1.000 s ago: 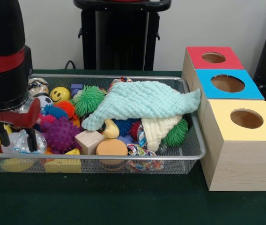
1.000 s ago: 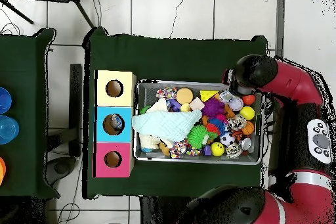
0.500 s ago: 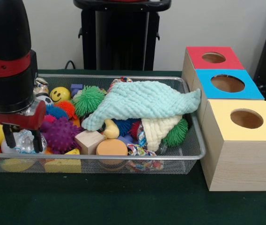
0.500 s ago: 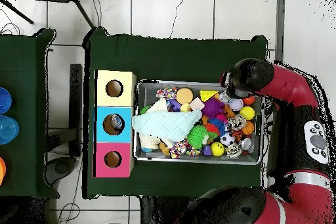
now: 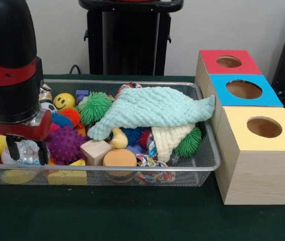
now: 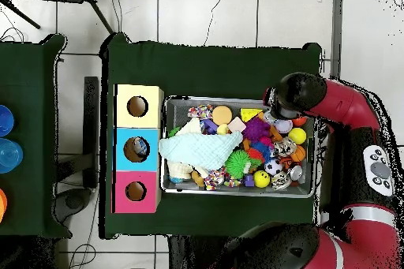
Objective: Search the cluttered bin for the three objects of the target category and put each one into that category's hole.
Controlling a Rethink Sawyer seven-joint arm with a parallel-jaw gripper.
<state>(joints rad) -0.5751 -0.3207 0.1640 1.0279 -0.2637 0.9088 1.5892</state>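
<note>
Here the gripper, fingers spread, straddles a crinkly clear ball just left of the purple spiky ball; likely light and slippery, best pinched across its middle.

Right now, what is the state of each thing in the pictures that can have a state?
gripper: open, fingers down around a shiny crinkled ball
light green cloth: spread over the toys, one corner lying on the bin's edge
wire bin: full of toys
red box: hole looks empty
blue box: something lies inside the hole
yellow box: hole looks empty
</note>
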